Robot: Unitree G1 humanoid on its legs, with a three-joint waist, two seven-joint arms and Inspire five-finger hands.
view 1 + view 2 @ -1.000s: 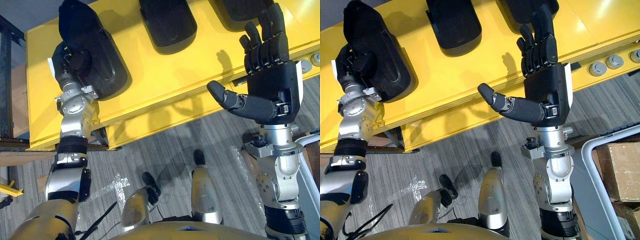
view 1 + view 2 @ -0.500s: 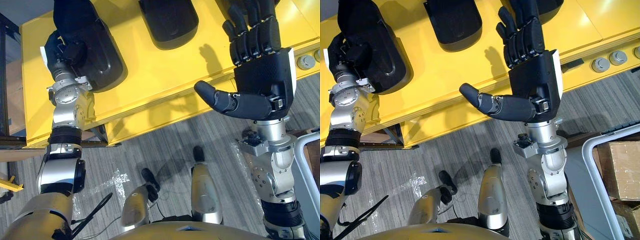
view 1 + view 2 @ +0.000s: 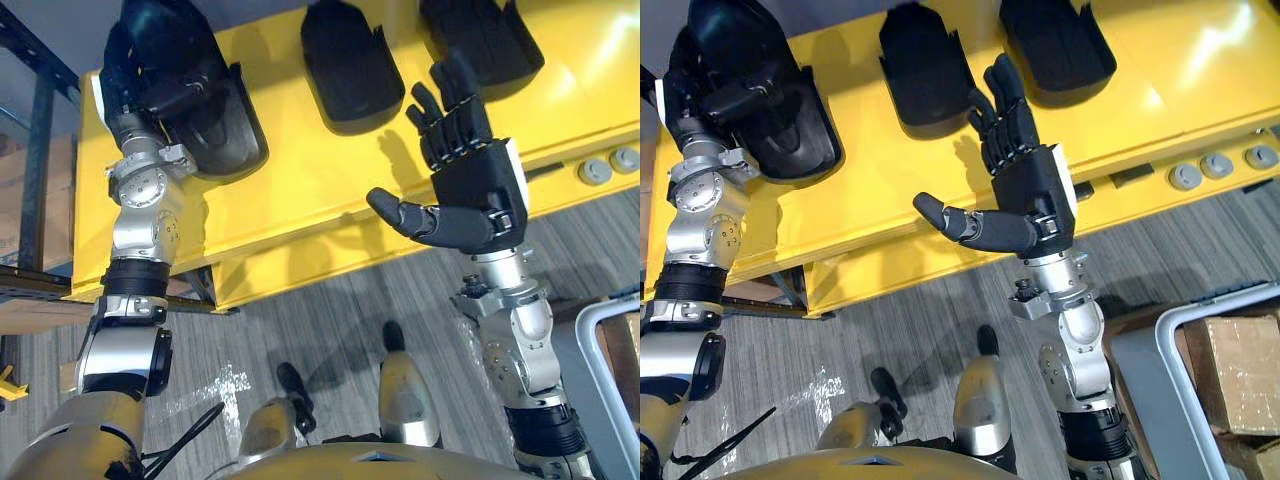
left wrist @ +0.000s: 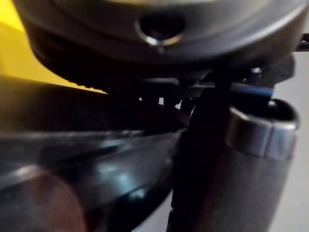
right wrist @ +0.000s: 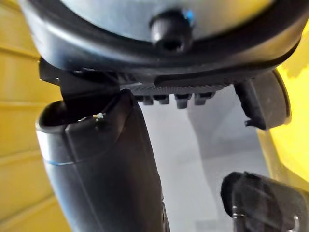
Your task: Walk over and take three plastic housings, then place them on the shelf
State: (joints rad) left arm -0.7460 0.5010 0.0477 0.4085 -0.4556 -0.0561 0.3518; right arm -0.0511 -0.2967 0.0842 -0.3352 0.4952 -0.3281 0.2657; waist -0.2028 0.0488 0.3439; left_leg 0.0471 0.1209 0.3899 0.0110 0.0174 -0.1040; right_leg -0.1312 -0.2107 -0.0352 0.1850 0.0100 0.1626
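At the far left a dark rack (image 3: 40, 130) stood beside the yellow desk (image 3: 300, 190). The left hand (image 3: 145, 100) was at the desk's left end, open at the left housing (image 3: 225, 130): its thumb (image 3: 187, 95) stuck out straight across the black shell, while its fingers were hidden behind the housing. In the left wrist view the thumb (image 4: 241, 174) pressed against the glossy dark wall of that housing (image 4: 72, 159). The housing's near end reached close to the desk's front edge.

The middle housing (image 3: 345, 65) lay further back on the desk, apart from the left one, its hollow side up, with no hand touching it.

The right hand (image 3: 480, 195) hovered over the desk's front edge, wide open and holding nothing. Its fingers (image 3: 455, 110) were straight and spread a little, pointing towards the gap between the middle housing and the right housing (image 3: 480, 40); its thumb (image 3: 395, 212) stuck out sideways to the left. The right housing sat at the back of the desk, apart from the hand.

Three round grey knobs (image 3: 1223, 165) sat in a row on the desk's front face to the right of the hand. A cardboard box (image 3: 1230, 365) stood on the floor at the lower right.
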